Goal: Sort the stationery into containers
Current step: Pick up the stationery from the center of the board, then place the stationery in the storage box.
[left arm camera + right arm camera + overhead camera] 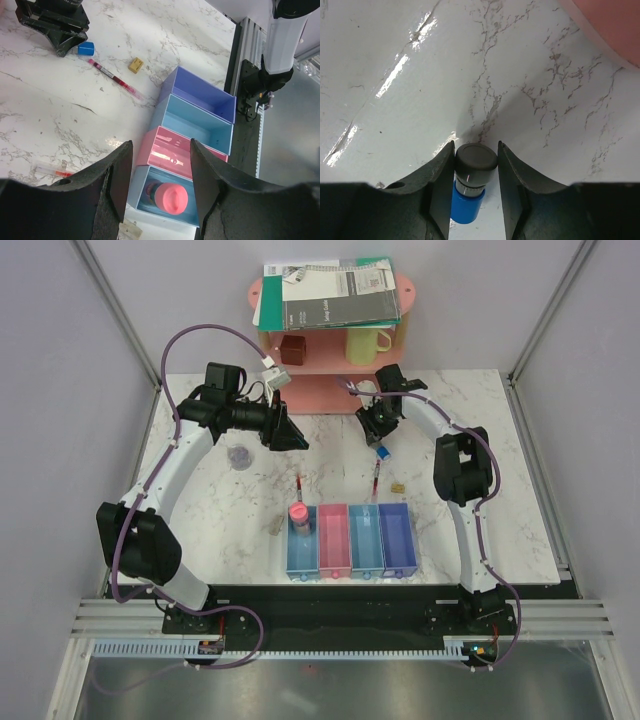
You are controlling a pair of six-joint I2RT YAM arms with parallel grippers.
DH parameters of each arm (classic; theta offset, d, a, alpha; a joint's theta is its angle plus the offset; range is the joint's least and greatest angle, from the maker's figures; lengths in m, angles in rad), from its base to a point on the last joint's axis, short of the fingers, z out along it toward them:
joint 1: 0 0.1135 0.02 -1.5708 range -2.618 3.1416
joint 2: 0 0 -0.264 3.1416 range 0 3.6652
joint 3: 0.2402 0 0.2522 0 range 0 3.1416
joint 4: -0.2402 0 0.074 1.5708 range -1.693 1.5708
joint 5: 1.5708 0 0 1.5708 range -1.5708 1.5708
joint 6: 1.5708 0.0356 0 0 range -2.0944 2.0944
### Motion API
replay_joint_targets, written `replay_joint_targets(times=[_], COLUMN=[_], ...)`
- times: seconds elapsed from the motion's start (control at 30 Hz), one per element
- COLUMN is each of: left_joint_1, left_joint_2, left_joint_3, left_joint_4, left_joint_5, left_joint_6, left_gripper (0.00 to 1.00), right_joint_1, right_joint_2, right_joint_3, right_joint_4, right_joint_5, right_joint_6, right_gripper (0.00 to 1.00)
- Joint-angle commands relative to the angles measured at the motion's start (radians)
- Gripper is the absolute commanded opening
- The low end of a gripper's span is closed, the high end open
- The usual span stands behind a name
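Note:
My right gripper [377,432] [476,148] is shut on the blue-capped tube [475,165] [382,453], which has a black end and rests at the marble table. My left gripper [287,432] [161,150] is open and empty, high over the table. The four joined trays are blue [301,548], pink [333,538], light blue [365,538] and violet-blue [396,537]. The pink cylinder [299,514] [170,197] stands in the blue tray. Two red pens [299,483] [375,478] lie behind the trays. A tan block [397,485], a grey block [283,528] and a greyish disc [238,456] lie loose.
A pink shelf rack [330,390] stands at the back with grey-green notebooks [330,295], a yellow mug [368,342] and a brown cube [292,347]. The table's near edge meets a black rail [340,600] just behind the arm bases.

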Motion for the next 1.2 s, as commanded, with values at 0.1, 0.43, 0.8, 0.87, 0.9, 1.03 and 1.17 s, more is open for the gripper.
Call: replay_joint_targets(times=[0.1, 0.43, 0.8, 0.87, 0.9, 1.03, 1.17], left_joint_1=[0.003, -0.013, -0.211, -0.268, -0.330, -0.475, -0.573], left_joint_2=[-0.027, -0.032, -0.059, -0.062, -0.068, -0.082, -0.105], left_joint_3=[0.005, -0.020, 0.032, 0.049, 0.049, 0.022, -0.064], left_joint_4=[-0.026, -0.042, 0.113, 0.145, 0.185, 0.301, 0.461], left_joint_5=[-0.008, 0.012, -0.348, -0.464, -0.589, -0.869, -1.125], left_joint_6=[0.050, -0.002, -0.054, 0.010, 0.036, 0.205, 0.357], left_gripper=[0.57, 0.57, 0.64, 0.65, 0.66, 0.66, 0.66], right_joint_1=[0.012, 0.010, 0.010, 0.010, 0.010, -0.023, -0.083], right_joint_2=[-0.041, -0.297, -0.525, -0.541, -0.556, -0.593, -0.633], right_joint_3=[0.040, -0.083, -0.167, -0.167, -0.169, -0.186, -0.215], right_joint_4=[-0.049, 0.074, 0.268, 0.276, 0.279, 0.304, 0.348], right_joint_5=[0.030, -0.068, -0.156, -0.163, -0.170, -0.212, -0.271], right_joint_6=[-0.012, 0.171, 0.408, 0.425, 0.430, 0.467, 0.522], right_gripper=[0.32, 0.25, 0.24, 0.24, 0.24, 0.24, 0.24])
